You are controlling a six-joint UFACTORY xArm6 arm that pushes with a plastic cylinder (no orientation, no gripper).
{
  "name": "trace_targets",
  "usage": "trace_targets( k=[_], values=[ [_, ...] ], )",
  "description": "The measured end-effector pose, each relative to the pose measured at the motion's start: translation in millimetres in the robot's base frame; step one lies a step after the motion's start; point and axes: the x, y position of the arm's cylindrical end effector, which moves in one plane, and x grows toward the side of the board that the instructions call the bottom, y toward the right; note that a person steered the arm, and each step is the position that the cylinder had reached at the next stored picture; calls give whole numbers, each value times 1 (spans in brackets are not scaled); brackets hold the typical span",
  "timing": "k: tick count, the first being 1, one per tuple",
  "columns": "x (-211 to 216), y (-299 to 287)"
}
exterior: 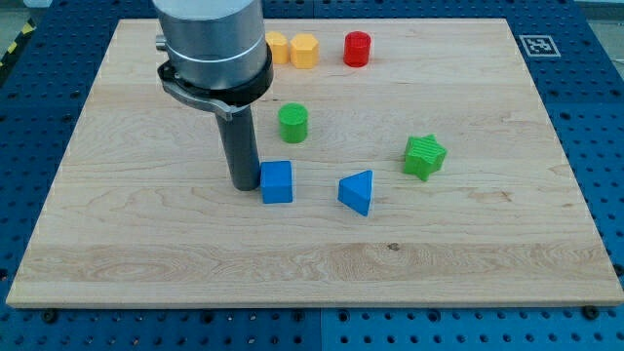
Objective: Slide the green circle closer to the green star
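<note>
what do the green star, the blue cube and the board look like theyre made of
Green star: likely plastic, matte; even colour, ridged sides hint at 3D printing.
Blue cube: same look, uniform matte blue, probably plastic.
Board: wood, pale with visible grain lines and a small dark knot; smooth, low sheen.

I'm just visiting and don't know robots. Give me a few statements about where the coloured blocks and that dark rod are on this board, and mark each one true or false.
1. My tip sits just on the view's left of the blue cube. True.
2. The green circle touches the green star. False: bare board lies between them, the star being further to the view's right and a little lower.
3. The red cylinder stands near the view's top edge. True.
4. The blue triangle lies on the view's left of the blue cube. False: it lies on its right.
5. My tip is pressing the green circle. False: the circle stands apart, up and to the right.
</note>
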Motion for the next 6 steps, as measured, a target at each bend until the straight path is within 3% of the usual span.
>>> trace_targets(
  k=[4,6],
  values=[
    [6,63],
    [-64,10]
  ],
)
